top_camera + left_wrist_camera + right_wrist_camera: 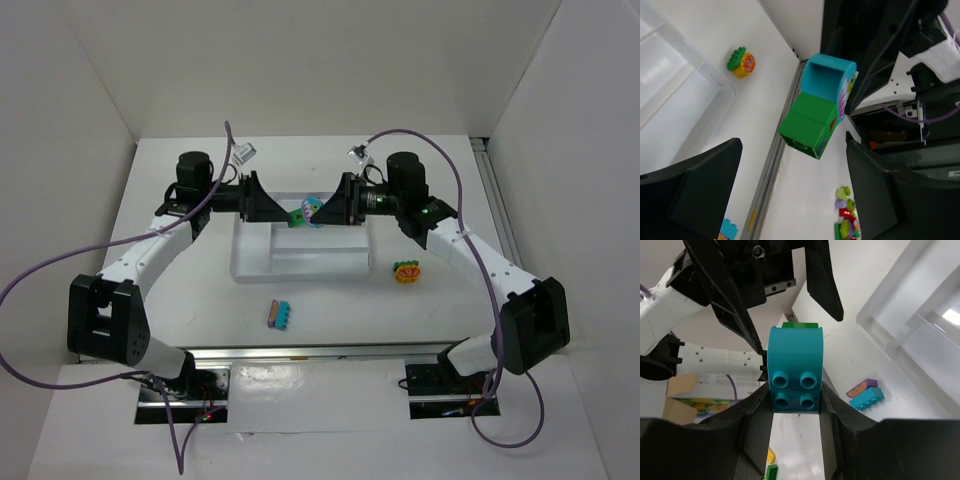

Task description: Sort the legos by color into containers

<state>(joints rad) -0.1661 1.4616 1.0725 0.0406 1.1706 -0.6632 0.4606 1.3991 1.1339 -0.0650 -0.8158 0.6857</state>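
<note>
My right gripper (326, 211) is shut on a cyan brick (794, 370) stacked with a green brick (807, 125), held above the white tray (300, 264). The cyan part also shows in the left wrist view (827, 80). My left gripper (283, 215) is open, facing the right one, its fingers (695, 195) standing wide on both sides of the green end without touching it. An orange and green stack (406, 271) lies right of the tray. A purple and cyan stack (281, 315) lies in front of it.
The tray's compartments (920, 335) lie under both grippers and look bare where they show. The tray's corner shows in the left wrist view (715, 82). White walls close off the table at the back and both sides.
</note>
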